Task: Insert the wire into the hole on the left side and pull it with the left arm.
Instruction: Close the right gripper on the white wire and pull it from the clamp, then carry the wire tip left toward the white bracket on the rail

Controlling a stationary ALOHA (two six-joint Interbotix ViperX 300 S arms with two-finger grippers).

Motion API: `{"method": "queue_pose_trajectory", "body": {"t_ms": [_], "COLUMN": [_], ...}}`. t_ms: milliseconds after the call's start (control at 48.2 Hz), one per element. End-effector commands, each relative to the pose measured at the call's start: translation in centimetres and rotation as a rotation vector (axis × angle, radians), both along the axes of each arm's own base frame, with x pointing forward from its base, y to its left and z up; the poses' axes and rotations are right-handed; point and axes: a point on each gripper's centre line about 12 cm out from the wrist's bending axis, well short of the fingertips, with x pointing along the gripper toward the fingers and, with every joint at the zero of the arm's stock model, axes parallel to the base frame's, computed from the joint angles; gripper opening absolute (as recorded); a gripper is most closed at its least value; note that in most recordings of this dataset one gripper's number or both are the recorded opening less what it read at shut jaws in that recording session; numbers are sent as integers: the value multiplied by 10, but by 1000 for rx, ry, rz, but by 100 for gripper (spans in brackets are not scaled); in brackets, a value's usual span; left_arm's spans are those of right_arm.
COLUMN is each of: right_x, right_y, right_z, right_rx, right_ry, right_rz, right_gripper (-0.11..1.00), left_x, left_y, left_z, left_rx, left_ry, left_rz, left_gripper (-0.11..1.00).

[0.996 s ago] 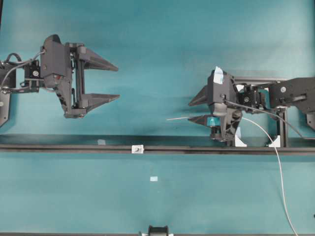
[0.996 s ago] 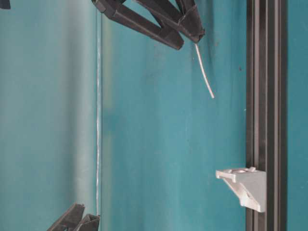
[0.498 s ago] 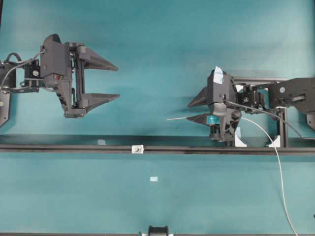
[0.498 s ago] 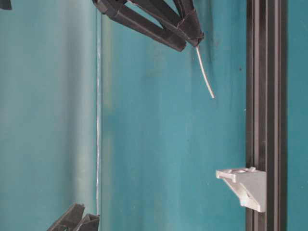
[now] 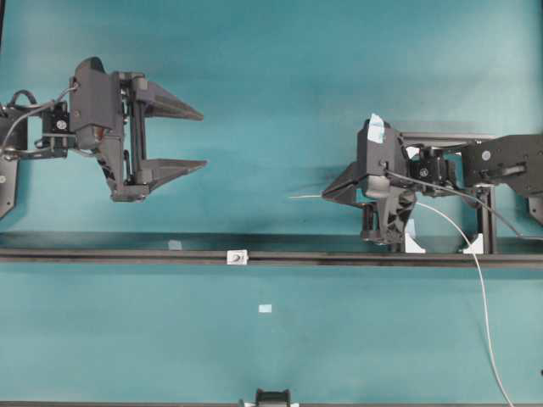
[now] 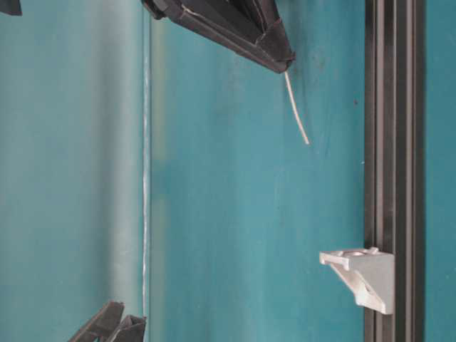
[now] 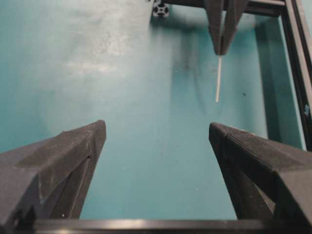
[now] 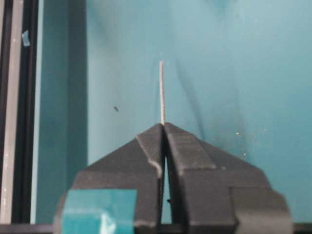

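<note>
Wire: thin pale grey-white flexible wire (image 8: 162,90), light and floppy; best held near its tip.
Right gripper (image 5: 325,193): clamped on the wire, short end protruding.
Left gripper (image 5: 200,138): wide open, empty.
Hole: small white block (image 5: 237,256) on the rail, well apart from the wire tip.

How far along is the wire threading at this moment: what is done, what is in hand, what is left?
Done: the right claw is shut on the wire, a short free end poking out past its tips. In hand: holding that end still, not yet carried toward the hole in the small white block on the rail; the tip is well to the right of it. Left: threading it through, then the pull by the left claw, which waits open and empty.
</note>
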Motion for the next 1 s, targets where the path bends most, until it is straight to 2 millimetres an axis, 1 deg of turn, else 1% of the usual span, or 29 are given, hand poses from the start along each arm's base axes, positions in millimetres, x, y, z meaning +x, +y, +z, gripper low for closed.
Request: {"method": "queue_pose_trajectory", "body": {"t_ms": [0,228,332,519,685,872,976], "right_x": [2,3,3,-2,-12,-21,-27], "right_y": [-1,0,0,0,-1,-2,-4], "right_z": [5,7,14,35,51,76,86], "right_rx": [-9,-12,-11,-11,-10,-6,-6], "right_ry": [-20,-30,-45,-105,-142,-208,-223], "right_rz": [8,15,15,16,15,10,6], "right_gripper": [1,1,1,1,1,1,1], "left_x": [3,2,2,2,2,2,3], "left_y": [3,4,4,4,4,4,4], "left_z": [7,6,6,10,16,17,18], "left_rx": [2,1,1,-1,0,-3,-2], "left_ry": [-28,-26,-23,-37,-54,-59,-62], "left_rz": [11,14,14,14,16,17,17], "left_gripper": [71,71,71,71,70,70,70]}}
